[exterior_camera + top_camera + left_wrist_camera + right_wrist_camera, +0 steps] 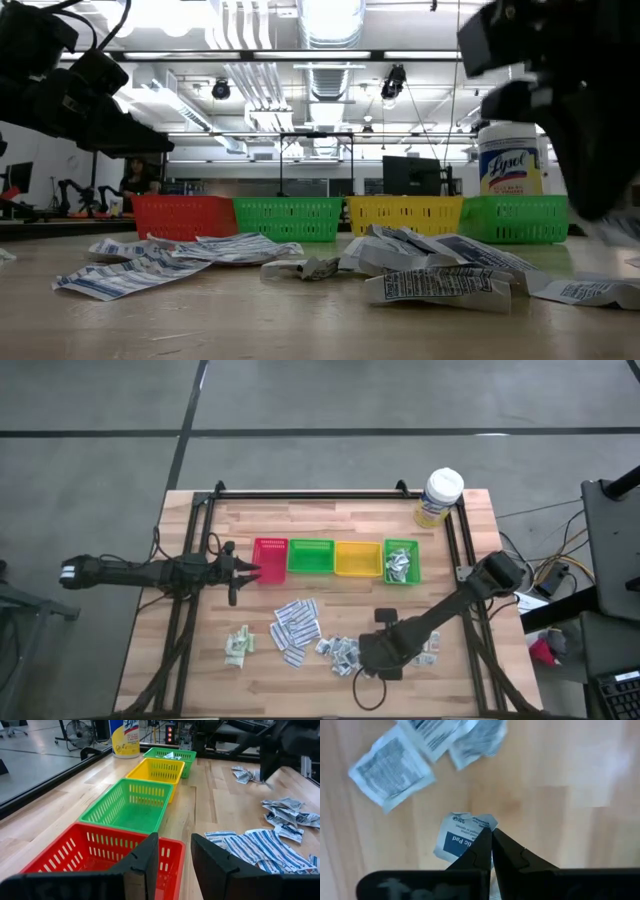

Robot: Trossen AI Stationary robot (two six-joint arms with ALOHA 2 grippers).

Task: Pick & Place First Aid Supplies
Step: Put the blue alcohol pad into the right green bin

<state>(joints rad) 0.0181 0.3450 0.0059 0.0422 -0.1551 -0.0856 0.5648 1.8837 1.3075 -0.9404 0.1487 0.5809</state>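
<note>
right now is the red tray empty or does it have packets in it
Empty as far as shown: the red tray shows only bare mesh in the left wrist view, its near corner hidden by that gripper.

Right gripper pinched shut, low; left gripper parted — hovering.

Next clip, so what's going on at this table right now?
The right pincer is down at the table's near edge, shut on a small blue-and-white pad packet among the scattered first aid packets. The left pincer hovers open over the red tray, holding nothing. Four trays sit in a row; only the far green tray beside the white-lidded tub has packets in it so far. Most supplies lie loose on the wood.
</note>
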